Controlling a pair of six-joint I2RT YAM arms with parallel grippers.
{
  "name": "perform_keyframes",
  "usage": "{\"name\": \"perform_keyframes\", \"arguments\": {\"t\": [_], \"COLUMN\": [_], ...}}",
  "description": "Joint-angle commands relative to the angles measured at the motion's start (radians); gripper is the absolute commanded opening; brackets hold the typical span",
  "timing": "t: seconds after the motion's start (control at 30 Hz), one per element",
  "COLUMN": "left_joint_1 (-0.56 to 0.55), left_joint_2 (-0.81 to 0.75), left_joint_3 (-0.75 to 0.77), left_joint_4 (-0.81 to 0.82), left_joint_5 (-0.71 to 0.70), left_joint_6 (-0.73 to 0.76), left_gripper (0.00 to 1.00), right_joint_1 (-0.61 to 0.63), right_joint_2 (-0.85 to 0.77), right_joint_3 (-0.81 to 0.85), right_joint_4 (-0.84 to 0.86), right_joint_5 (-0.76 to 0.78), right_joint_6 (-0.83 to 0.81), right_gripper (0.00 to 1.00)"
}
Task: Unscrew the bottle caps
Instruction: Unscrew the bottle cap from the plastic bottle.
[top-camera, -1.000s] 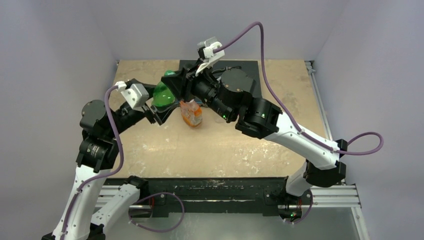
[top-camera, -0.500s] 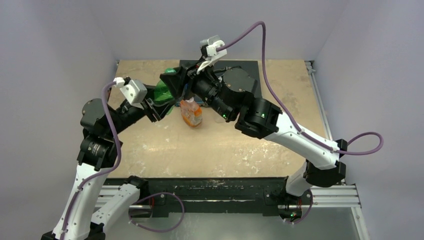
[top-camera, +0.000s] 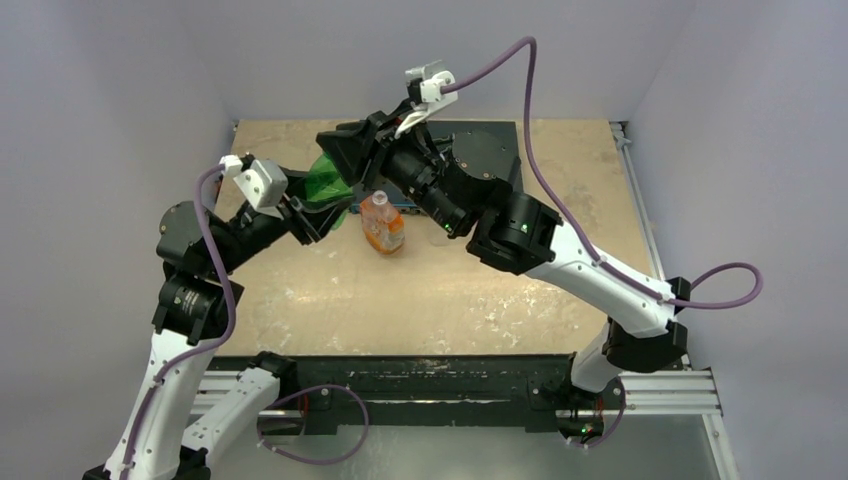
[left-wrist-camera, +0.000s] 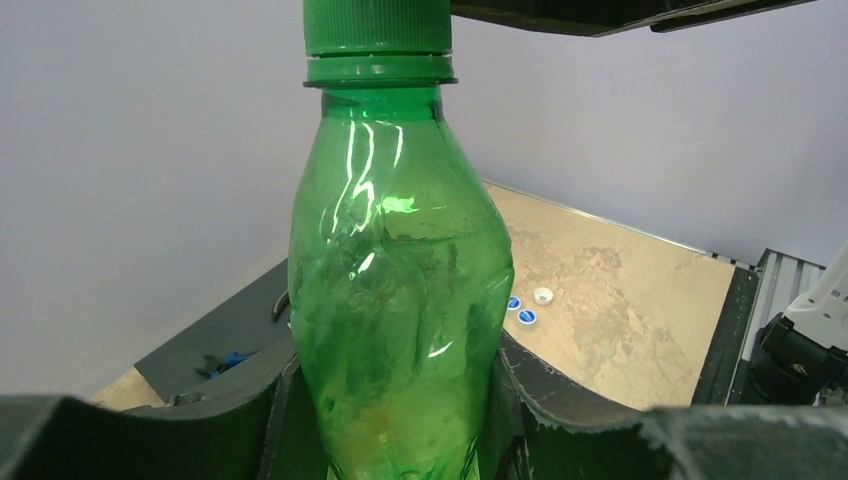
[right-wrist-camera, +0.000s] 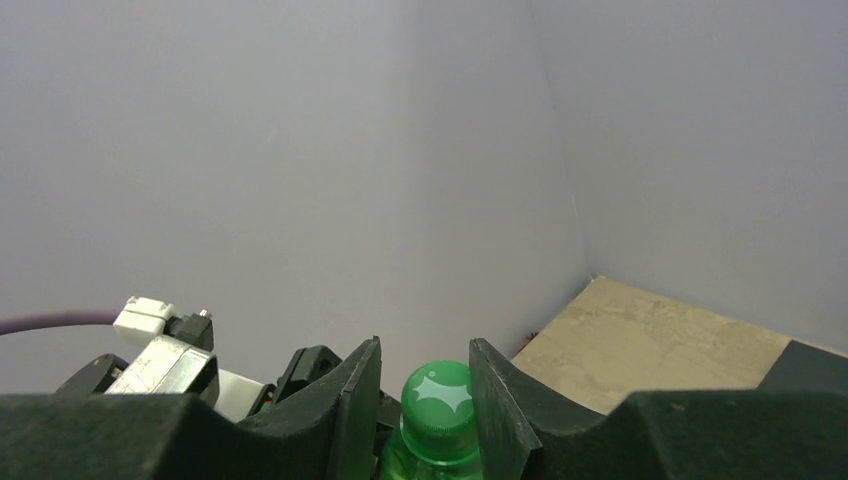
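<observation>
Hanging above the far left of the bench (top-camera: 450, 290), the green bottle (left-wrist-camera: 400, 250) sits clamped at its body in the left tool (left-wrist-camera: 395, 420). Its green cap (right-wrist-camera: 440, 400) is on, flanked closely by the right tool (right-wrist-camera: 425, 372); whether that one pinches it I cannot tell. Three loose caps (left-wrist-camera: 527, 317) lie close together on the bench.

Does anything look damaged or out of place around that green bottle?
The green bottle is dented and creased along its body, where the left gripper squeezes it. Its cap sits straight. Three loose caps lie on the table behind it.
</observation>
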Motion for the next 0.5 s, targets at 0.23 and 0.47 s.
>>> {"name": "perform_keyframes", "arguments": {"t": [0.23,0.47], "left_joint_1": [0.000,0.000], "left_joint_2": [-0.012,-0.020], "left_joint_3": [0.000,0.002], "left_joint_4": [0.029,0.033], "left_joint_5": [0.032,0.041], "left_joint_6": [-0.015,-0.014], "left_gripper": [0.14,0.13], "right_joint_1": [0.003,-0.007], "right_joint_2": [0.032,0.036], "right_joint_3": [0.066,0.066], "right_joint_4": [-0.001,-0.010], "right_joint_5": [-0.012,0.019], "right_joint_6": [0.020,0.018], "right_gripper": [0.40,0.42]}}
